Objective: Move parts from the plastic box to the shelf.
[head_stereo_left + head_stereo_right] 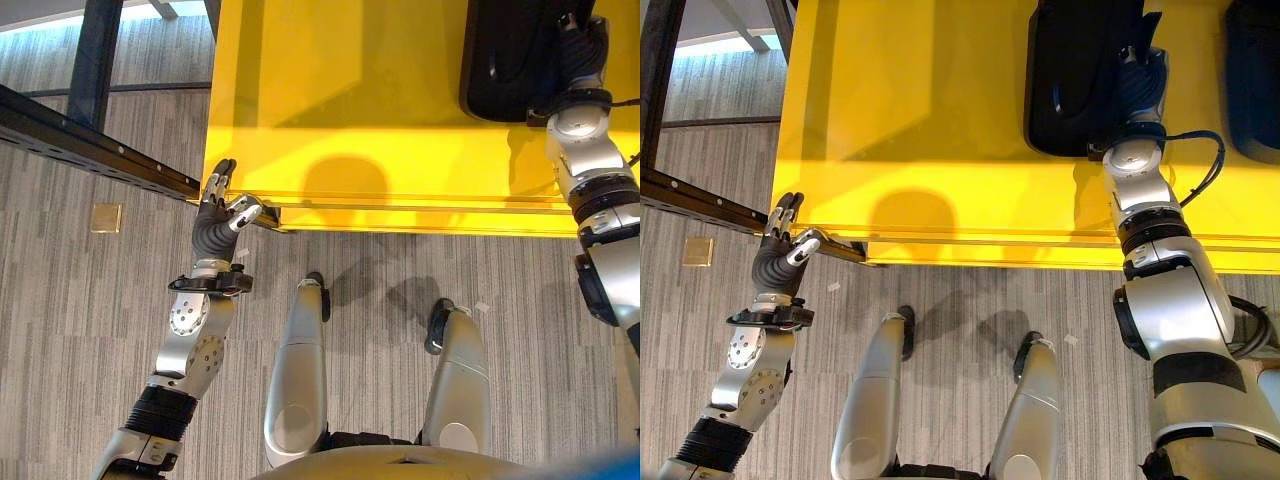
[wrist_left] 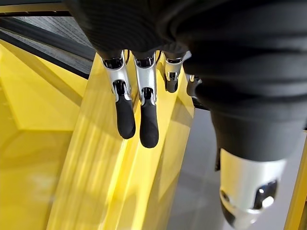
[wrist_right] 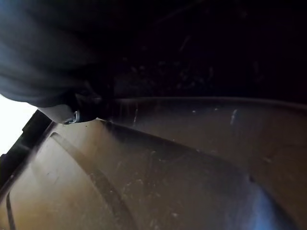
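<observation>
Two hands are shown over a yellow desk [image 1: 330, 90]. At one o'clock, the right hand [image 1: 1137, 85] is at the right side of a black plastic part [image 1: 1080, 60], finger state unreadable. At nine o'clock, the left hand [image 1: 218, 215] is spread, empty. A part is judged still to be gripped.

Your left robot hand [image 1: 215, 222] is raised at the end of a bent arm, its fingers [image 2: 136, 112] straight and held close together, the thumb [image 2: 247, 191] standing apart, and nothing lies in the palm. Your right arm reaches forward, nearly straight, wrist nearly level. The right robot hand [image 1: 1137, 82] shows just its dark ribbed back from above; you cannot tell how its fingers are set, since they are hidden.
</observation>
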